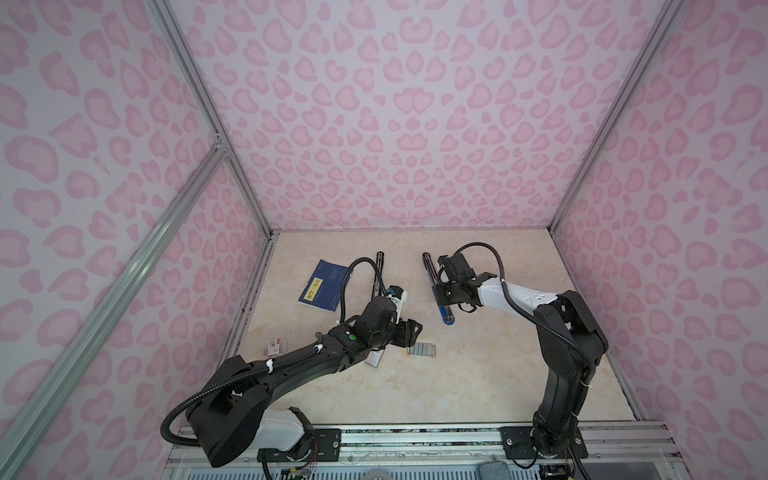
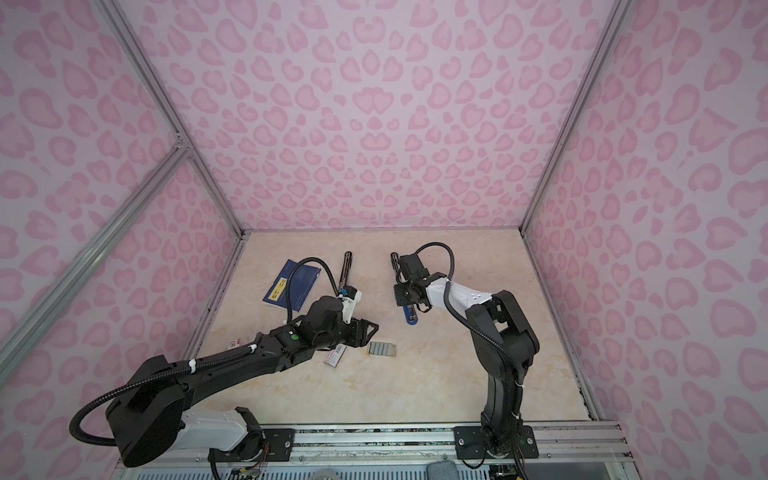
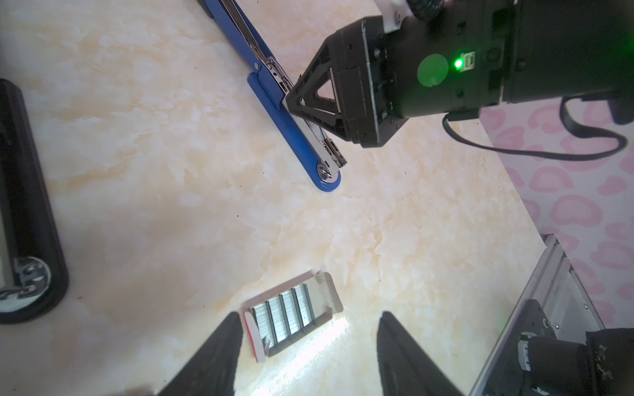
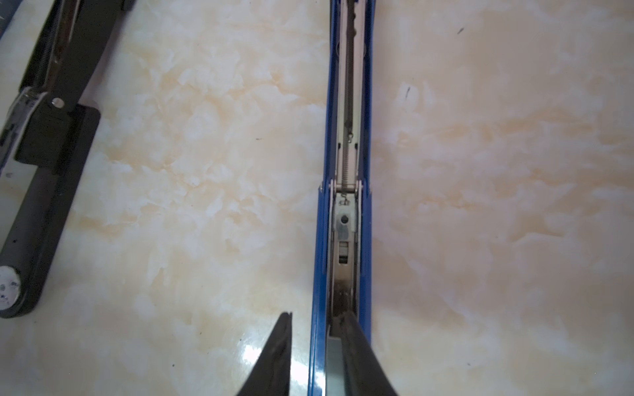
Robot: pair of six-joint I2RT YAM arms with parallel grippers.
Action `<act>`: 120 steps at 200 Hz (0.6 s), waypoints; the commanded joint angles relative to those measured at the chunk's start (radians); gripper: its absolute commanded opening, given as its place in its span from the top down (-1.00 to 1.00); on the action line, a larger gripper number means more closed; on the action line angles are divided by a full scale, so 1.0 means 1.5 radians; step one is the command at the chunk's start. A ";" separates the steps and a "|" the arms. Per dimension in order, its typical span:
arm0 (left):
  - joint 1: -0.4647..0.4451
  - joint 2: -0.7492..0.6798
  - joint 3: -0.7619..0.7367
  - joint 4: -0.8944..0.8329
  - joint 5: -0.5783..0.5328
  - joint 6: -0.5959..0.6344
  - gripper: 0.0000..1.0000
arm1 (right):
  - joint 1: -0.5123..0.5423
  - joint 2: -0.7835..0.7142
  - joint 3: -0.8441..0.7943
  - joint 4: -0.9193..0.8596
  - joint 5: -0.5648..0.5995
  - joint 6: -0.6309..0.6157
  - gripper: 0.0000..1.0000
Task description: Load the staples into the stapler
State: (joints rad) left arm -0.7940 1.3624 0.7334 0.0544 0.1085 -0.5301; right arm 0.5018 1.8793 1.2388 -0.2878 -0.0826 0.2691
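Note:
The blue stapler lies opened flat mid-table, its metal channel facing up. My right gripper is down on it with the jaws slightly apart. One finger sits in the channel and the other is outside the blue wall, with a gap showing. A pale grey strip lies in the channel under that finger. The staples lie as several strips in a small card tray. My left gripper hovers open beside the tray, holding nothing.
A black stapler lies opened flat at the back left, beside a blue booklet. Two red-and-white cardboard boxes lie by the left arm. Pink patterned walls enclose the table.

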 commanded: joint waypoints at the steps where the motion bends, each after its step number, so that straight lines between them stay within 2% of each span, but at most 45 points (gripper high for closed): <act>1: 0.000 0.004 0.006 0.017 0.005 0.000 -0.30 | 0.000 0.006 0.007 -0.006 0.005 -0.005 0.38; 55: 0.000 -0.001 0.005 0.012 0.001 0.000 -0.30 | 0.000 0.020 0.009 -0.006 -0.010 -0.003 0.50; 120: 0.000 0.008 0.004 0.020 0.005 -0.003 -0.30 | 0.006 -0.019 -0.052 0.004 -0.011 0.010 0.50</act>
State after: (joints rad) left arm -0.7940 1.3720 0.7338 0.0547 0.1085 -0.5304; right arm 0.5068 1.8618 1.1847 -0.2813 -0.0986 0.2703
